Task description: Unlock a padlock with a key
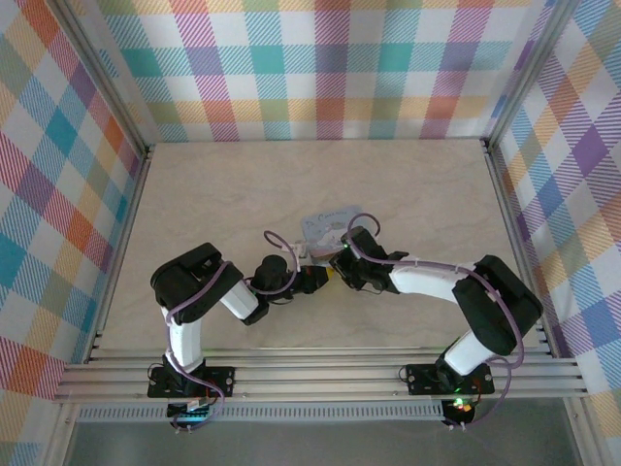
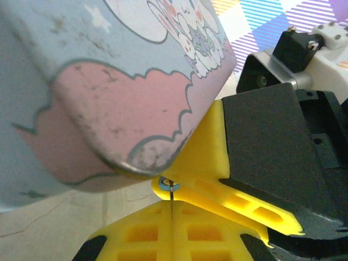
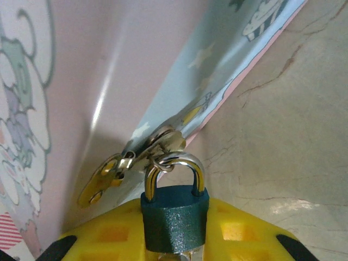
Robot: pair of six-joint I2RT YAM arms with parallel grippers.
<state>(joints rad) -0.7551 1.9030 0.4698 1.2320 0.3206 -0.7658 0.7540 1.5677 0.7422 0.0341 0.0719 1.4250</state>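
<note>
The tabletop [image 1: 243, 184] carries a pale blue box [image 1: 328, 229] with a cartoon picture, located near its centre. Both arms reach inward and meet at the near edge of the box. The right tool [image 3: 175, 234] is closed on the padlock [image 3: 175, 213]: the yellow fingers clamp the lower part of the dark teal body from both sides and hold it upright. The padlock is located just beside the side wall of the box, above the tabletop. Its pale metal shackle [image 3: 185, 161] is closed and passes through a ring on the brass hasp [image 3: 111, 175] of the box. The left tool [image 2: 171, 217] sits directly below the near corner of the box. Its yellow fingers are pressed together on a thin dark key [image 2: 171, 197], seen edge-on in the seam between them. The key points up to the small blue-rimmed keyhole on the underside of the padlock; whether it is inserted cannot be determined.
</note>
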